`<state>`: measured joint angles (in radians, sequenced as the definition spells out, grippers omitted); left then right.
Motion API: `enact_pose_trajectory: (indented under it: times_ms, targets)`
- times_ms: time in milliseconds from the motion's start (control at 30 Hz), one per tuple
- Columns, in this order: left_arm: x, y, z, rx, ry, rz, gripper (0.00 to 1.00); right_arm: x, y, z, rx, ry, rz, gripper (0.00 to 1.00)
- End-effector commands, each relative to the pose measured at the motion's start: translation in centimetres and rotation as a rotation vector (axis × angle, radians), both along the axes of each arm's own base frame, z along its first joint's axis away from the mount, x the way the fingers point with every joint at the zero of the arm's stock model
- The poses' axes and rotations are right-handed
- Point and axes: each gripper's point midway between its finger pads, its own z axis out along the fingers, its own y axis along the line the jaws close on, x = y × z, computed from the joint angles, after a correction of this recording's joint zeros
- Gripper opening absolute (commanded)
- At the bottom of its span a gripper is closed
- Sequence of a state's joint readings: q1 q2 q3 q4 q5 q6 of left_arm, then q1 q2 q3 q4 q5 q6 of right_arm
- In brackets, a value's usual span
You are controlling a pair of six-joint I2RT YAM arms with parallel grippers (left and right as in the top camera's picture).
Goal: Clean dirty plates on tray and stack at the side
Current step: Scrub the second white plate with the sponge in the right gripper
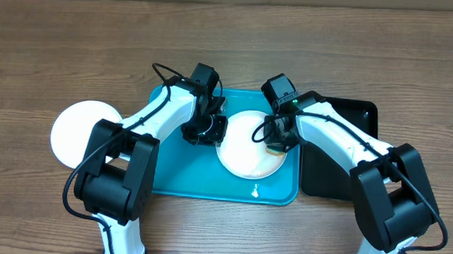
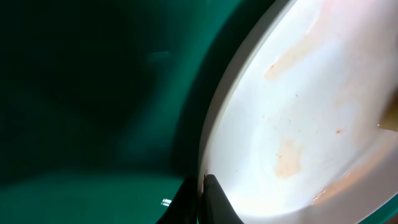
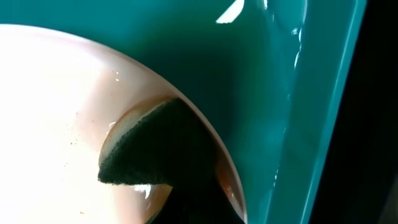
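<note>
A white plate [image 1: 245,152] lies on the turquoise tray [image 1: 184,176]. It carries pale orange smears in the left wrist view [image 2: 292,124]. My left gripper [image 1: 204,130] is shut on the plate's left rim, its fingertips pinched together at the edge [image 2: 203,196]. My right gripper [image 1: 279,138] is shut on a dark sponge [image 3: 155,149] and presses it onto the plate's right edge [image 3: 56,106]; its fingers are mostly hidden in shadow [image 3: 199,208]. Another white plate [image 1: 78,132] sits on the table left of the tray.
A black tray [image 1: 343,154] stands right against the turquoise tray's right side. The turquoise tray's raised rim [image 3: 323,124] runs close beside the sponge. Wooden tabletop [image 1: 41,60] surrounds everything.
</note>
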<state>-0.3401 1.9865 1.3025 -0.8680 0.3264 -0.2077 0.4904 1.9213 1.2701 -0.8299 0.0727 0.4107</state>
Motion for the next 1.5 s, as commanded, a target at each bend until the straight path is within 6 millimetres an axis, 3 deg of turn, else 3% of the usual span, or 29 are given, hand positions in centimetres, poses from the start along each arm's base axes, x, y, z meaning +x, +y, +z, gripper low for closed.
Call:
enact_pose_trajectory:
  times_ms: [0,133,400,600,667,867,1000,1267,1367,1467]
  targets:
    - [-0.3,1.4,-0.7,0.053,0.017,0.001,0.04,1.7,-3.1,0.9,-0.109,-0.081,-0.037,0.04]
    - [-0.3,1.4,-0.7,0.054,0.017,0.005,0.04,2.4,-2.8,1.1,-0.097,-0.112,-0.04,0.04]
    - [-0.3,1.4,-0.7,0.053,0.018,0.005,0.04,5.8,-2.0,2.3,-0.088,-0.266,-0.011,0.04]
    - [-0.3,1.4,-0.7,0.054,0.017,0.005,0.04,5.7,-2.1,2.3,-0.094,-0.261,0.002,0.04]
    - [-0.3,1.3,-0.7,0.053,0.017,0.005,0.04,4.9,-1.4,1.9,-0.056,-0.216,0.02,0.04]
    - [-0.3,1.3,-0.7,0.053,0.016,0.005,0.04,-0.7,5.1,1.6,0.309,0.037,0.184,0.04]
    - [-0.3,1.4,-0.7,0.054,0.017,0.005,0.04,-2.8,6.8,1.8,0.359,0.106,0.223,0.04]
    - [-0.3,1.4,-0.7,0.054,0.018,0.007,0.04,-6.6,7.6,1.3,0.293,0.193,0.341,0.04]
    - [0.1,1.9,-0.5,0.059,0.012,0.026,0.04,-6.5,6.2,1.1,0.233,0.199,0.304,0.04]
    - [0.8,3.3,0.2,0.1,-0.016,0.054,0.04,-5.0,4.0,1.7,0.19,0.167,0.178,0.04]
